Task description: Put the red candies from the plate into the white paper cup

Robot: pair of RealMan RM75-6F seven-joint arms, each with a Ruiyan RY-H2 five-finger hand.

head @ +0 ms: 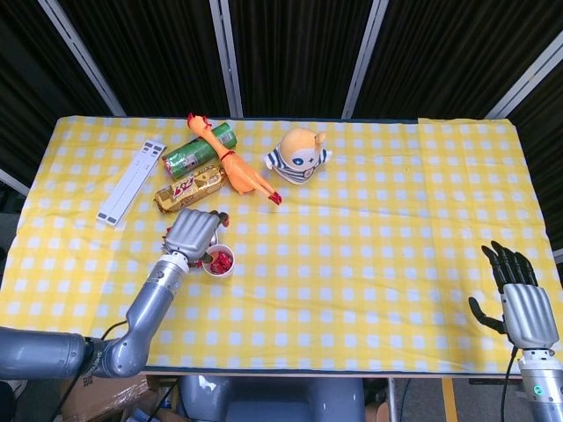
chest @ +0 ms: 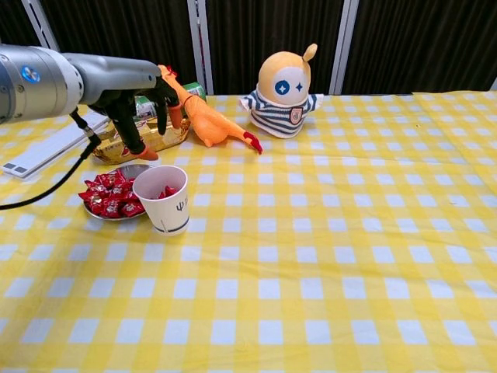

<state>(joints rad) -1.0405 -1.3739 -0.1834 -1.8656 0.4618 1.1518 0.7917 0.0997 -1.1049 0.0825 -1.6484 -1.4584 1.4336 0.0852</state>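
Red candies: small wrapped red candies (chest: 109, 196) lie heaped on a shallow metal plate (chest: 137, 169), just left of the cup; some already sit inside the cup.
Cup: white paper cup (chest: 163, 200) stands upright, touching or nearly touching the plate's right edge.
Handling: the candies look light, with crinkly, slippery wrappers; I judge a pinch across 1 sweet's body, or at a twisted wrapper end, holds best. The cup seems light and easy to tip.
Left hand: the robot's left hand (chest: 144, 108) hovers above the plate's far side, fingers hanging down and apart, with nothing visibly between them.
Right hand: the right hand (head: 522, 299) hovers above the near right table edge, fingers extended, holding nothing, well apart from the work.
Hidden: from the head view the left hand covers most of the plate; how many candies the cup holds cannot be counted.
Behind: a gold snack packet (chest: 147, 138) sits partly behind the hand.
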